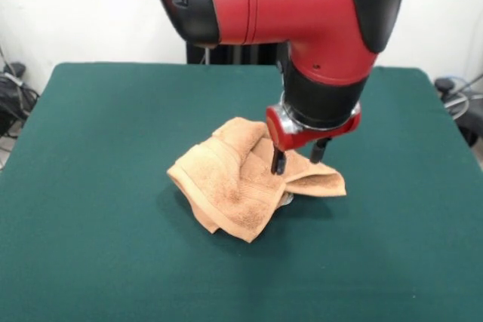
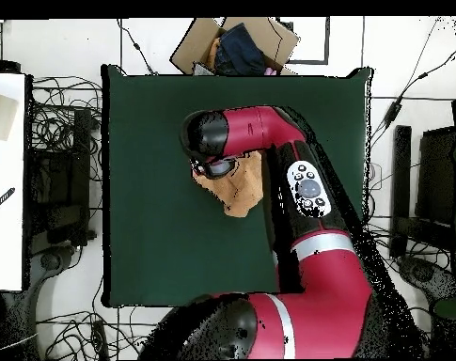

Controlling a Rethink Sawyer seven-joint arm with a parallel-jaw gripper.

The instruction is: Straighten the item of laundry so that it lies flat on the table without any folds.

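The peach-orange towel [image 1: 234, 179] lies crumpled near the middle of the dark green table [image 1: 90, 201], with folds stacked on each other and a corner sticking out to the right. My gripper [image 1: 298, 157] hangs slightly tilted over the towel's right part. Its two black fingers [image 1: 278, 162] are spread apart, with their tips a little above the cloth and nothing pinched between them. In the overhead view the arm's wrist [image 2: 212, 141] hides the gripper, and only part of the towel [image 2: 239, 193] shows beside it on the table [image 2: 156, 235].
In the overhead view the red arm [image 2: 306, 235] stretches across the table's right half from the base at the bottom. A cardboard box [image 2: 236, 42] sits beyond the table's top edge. Cables and equipment [image 2: 57, 160] lie on the floor on both sides.
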